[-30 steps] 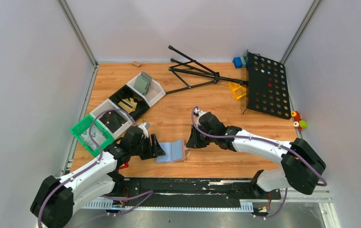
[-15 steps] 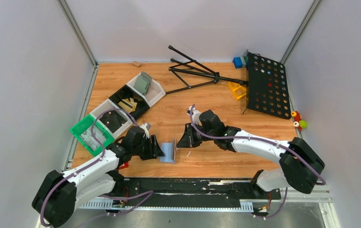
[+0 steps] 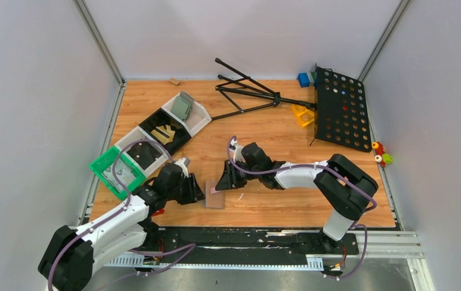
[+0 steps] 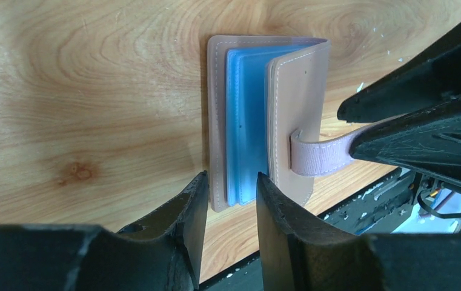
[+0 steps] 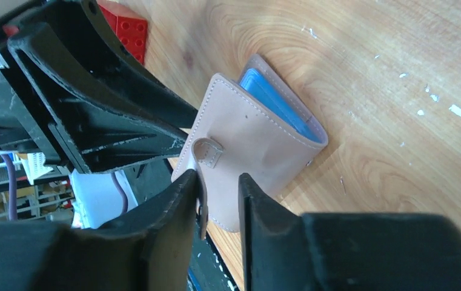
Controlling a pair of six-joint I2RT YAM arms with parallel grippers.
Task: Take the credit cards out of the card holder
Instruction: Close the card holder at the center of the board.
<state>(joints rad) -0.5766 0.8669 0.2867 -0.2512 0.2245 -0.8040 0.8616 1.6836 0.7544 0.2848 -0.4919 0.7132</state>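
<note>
The card holder (image 3: 215, 198) lies near the table's front edge, folded almost shut with its salmon-tan cover up. Blue sleeves (image 4: 246, 121) show between the covers. The credit cards are hidden inside. My left gripper (image 4: 231, 182) is open and straddles the edge of the lower cover and sleeves; in the top view the left gripper (image 3: 203, 194) sits just left of the holder. My right gripper (image 5: 218, 182) is open at the upper cover's edge (image 5: 252, 151). The tan strap (image 5: 206, 151) runs between its fingers, resting against one of them.
A row of bins stands at the left: green (image 3: 116, 171), white (image 3: 132, 140), black (image 3: 164, 130), and a white one with a grey-green holder (image 3: 183, 108). A black folding stand (image 3: 246, 91) and a perforated board (image 3: 341, 109) lie at the back. A red brick (image 5: 122, 27) sits near the left arm.
The holder was lying open, blue side up, and has been folded over to tan side up. The right gripper swung left with the cover and has opened. The left jaws have narrowed.
</note>
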